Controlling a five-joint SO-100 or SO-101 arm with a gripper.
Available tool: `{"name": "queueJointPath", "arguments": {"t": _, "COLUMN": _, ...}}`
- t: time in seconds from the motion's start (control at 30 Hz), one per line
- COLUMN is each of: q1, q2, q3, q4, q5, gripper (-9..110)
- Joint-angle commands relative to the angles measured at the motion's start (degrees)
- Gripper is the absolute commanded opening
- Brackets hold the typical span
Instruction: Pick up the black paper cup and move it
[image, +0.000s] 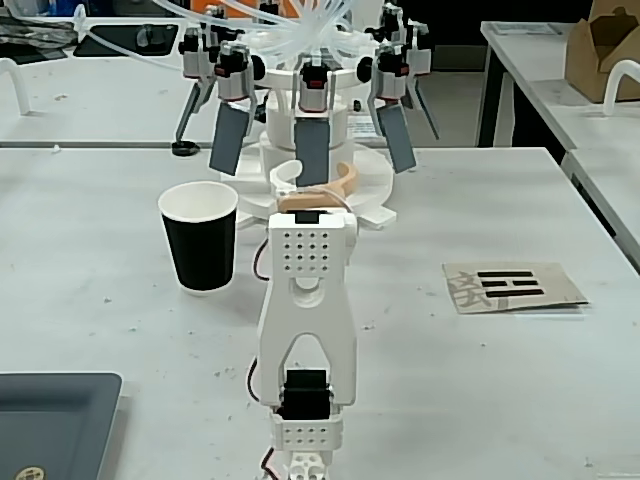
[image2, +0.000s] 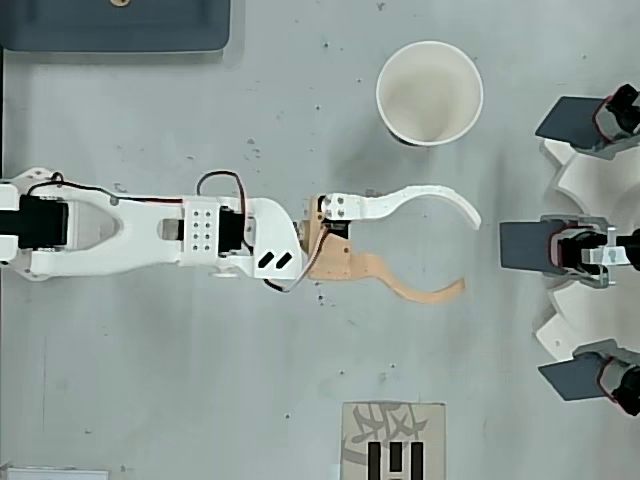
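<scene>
— Grey bench (image2: 150, 400), scuffed all over, and one white arm (image2: 130, 235) laid out along it from the left edge of the overhead view. Which step do you reckon it's on?

— The approach, I'd say; nothing is lifted yet. The gripper (image2: 468, 252) is spread wide, one white finger and one tan one, with only bare bench between them. It holds nothing.

— And the black paper cup (image2: 430, 92)?

— Upright on the bench, up towards the top edge in the overhead view, beside the white finger but apart from it. In the fixed view the cup (image: 201, 240) stands to the left of the arm, black wall, white rim, empty as far as I can see.

— So what does the next move want?

— My guess: swing the open jaws sideways towards the cup until its wall sits between the two fingers, then close gently. It's paper, so a hard squeeze would likely crumple it. The rig with the grey paddles (image2: 535, 246) is near, just past the fingertips, so not much room to overshoot.

— Count it all for me, biggest first

— One bench, one arm, one paddle rig at the right edge with three grey paddles showing from above. One dark tray (image2: 120, 25) at the top left corner, only partly in frame. One printed card (image2: 393, 440) at the bottom edge. One cup, one gripper with two fingers
</scene>
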Motion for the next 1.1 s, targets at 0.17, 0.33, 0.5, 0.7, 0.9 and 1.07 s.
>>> {"name": "queueJointPath", "arguments": {"t": 0.17, "q1": 0.4, "q2": 3.3, "q3": -0.4, "q4": -1.2, "q5": -0.5, "gripper": 12}}
{"name": "queueJointPath", "arguments": {"t": 0.33, "q1": 0.4, "q2": 3.1, "q3": -0.5, "q4": -1.2, "q5": -0.6, "gripper": 12}}
{"name": "queueJointPath", "arguments": {"t": 0.5, "q1": 0.4, "q2": 3.2, "q3": -0.4, "q4": -1.3, "q5": -0.7, "gripper": 12}}
{"name": "queueJointPath", "arguments": {"t": 0.7, "q1": 0.4, "q2": 4.0, "q3": 1.0, "q4": -2.1, "q5": -0.8, "gripper": 12}}
{"name": "queueJointPath", "arguments": {"t": 0.9, "q1": 0.5, "q2": 6.6, "q3": 4.2, "q4": -3.0, "q5": -0.8, "gripper": 12}}
{"name": "queueJointPath", "arguments": {"t": 1.07, "q1": 1.1, "q2": 9.1, "q3": 7.7, "q4": -5.2, "q5": -0.8, "gripper": 12}}
